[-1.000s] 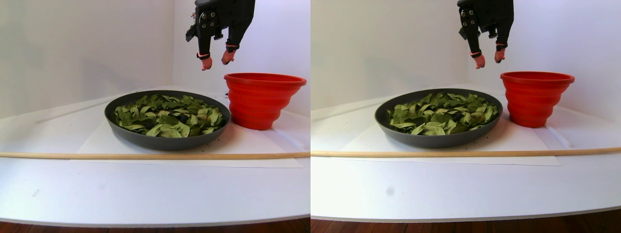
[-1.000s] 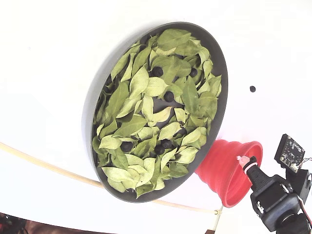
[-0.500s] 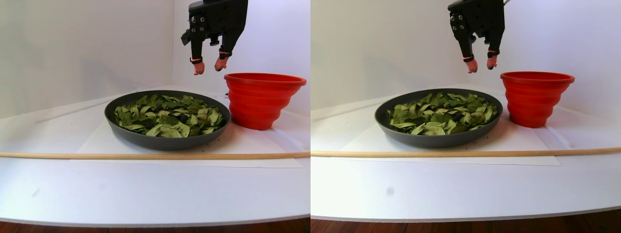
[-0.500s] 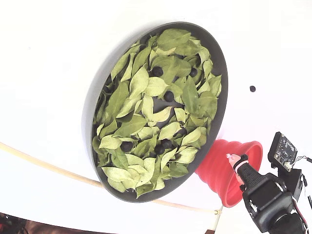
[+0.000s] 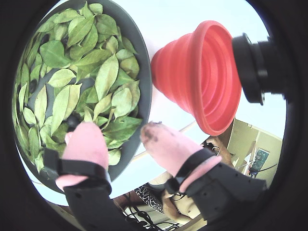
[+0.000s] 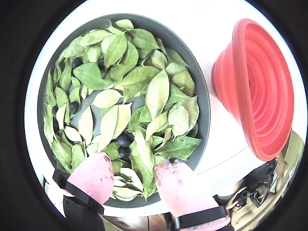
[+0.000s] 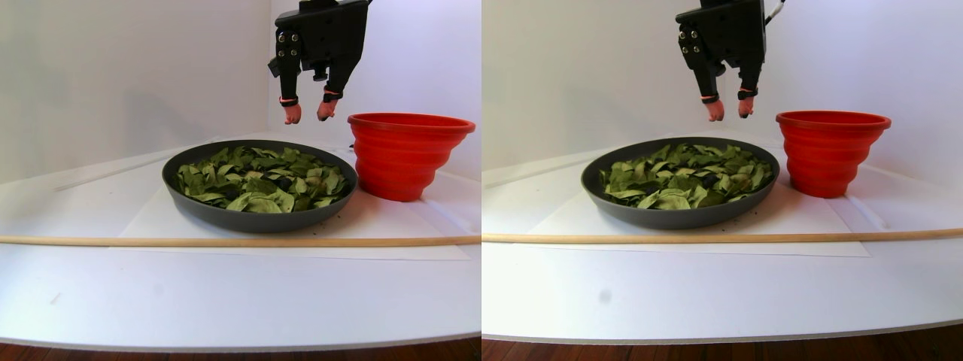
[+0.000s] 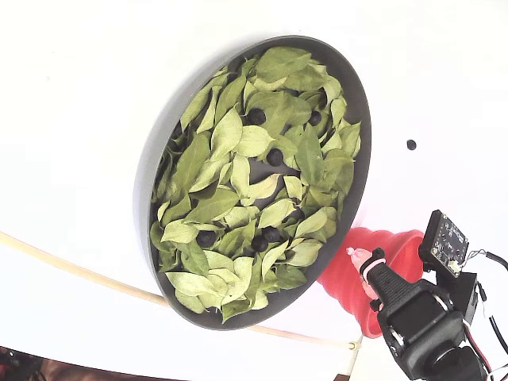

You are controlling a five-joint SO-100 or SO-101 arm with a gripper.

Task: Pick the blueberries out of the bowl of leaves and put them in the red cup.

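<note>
tool [image 7: 304,114]: spread, empty, above bowl [image 7: 226,216] edge near cup [image 7: 406,154]
berries [image 8: 274,156]: among leaves [image 8: 226,135]

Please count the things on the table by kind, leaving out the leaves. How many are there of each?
bowl: 1
red cup: 1
wooden rod: 1
small black dot: 1
blueberries showing in the fixed view: at least 6
Total: at least 10

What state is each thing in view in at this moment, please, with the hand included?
hand: open, empty, hanging above the bowl's far rim beside the cup.
bowl: upright on the table, filled with leaves.
leaves: loose in the bowl, covering most of it.
blueberries: several lying among the leaves, unpicked.
red cup: upright beside the bowl; its contents can't be seen.
</note>
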